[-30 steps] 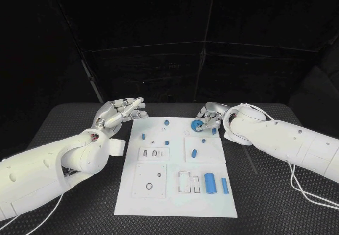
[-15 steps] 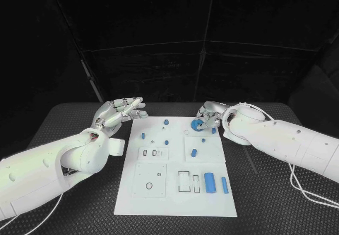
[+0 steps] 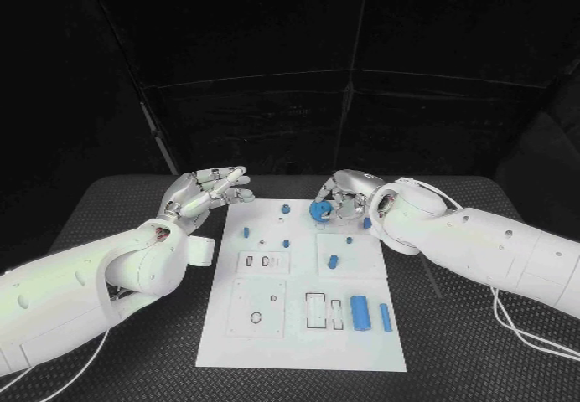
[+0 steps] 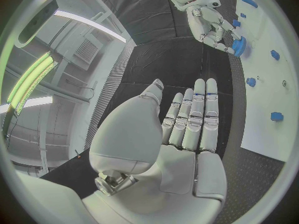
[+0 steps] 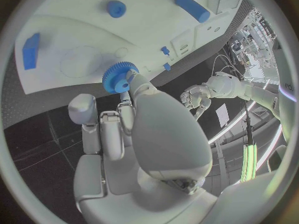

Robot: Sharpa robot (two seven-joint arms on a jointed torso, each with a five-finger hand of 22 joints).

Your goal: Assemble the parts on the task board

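The white task board (image 3: pixel 302 335) lies in the middle of the table. My right hand (image 3: pixel 344 199) hangs over the board's far end and pinches a blue gear (image 3: pixel 322 211) at its fingertips; the right wrist view shows the gear (image 5: pixel 118 77) just above the board (image 5: pixel 69 30). My left hand (image 3: pixel 208 191) hovers open beside the board's far left corner, fingers straight and holding nothing. In the left wrist view that hand (image 4: pixel 187 129) faces the right hand (image 4: pixel 209 22) and the gear (image 4: pixel 238 46).
Several small blue pegs stand on the board's far half, among them one (image 3: pixel 285 208) close to the gear and one (image 3: pixel 331 262) mid-board. A large blue cylinder (image 3: pixel 359 311) and a slimmer one (image 3: pixel 385 316) lie near the right edge. Black matting surrounds the board.
My right hand has carried the blue gear a little to the left, further over the board's far end. The left hand has stayed where it was.
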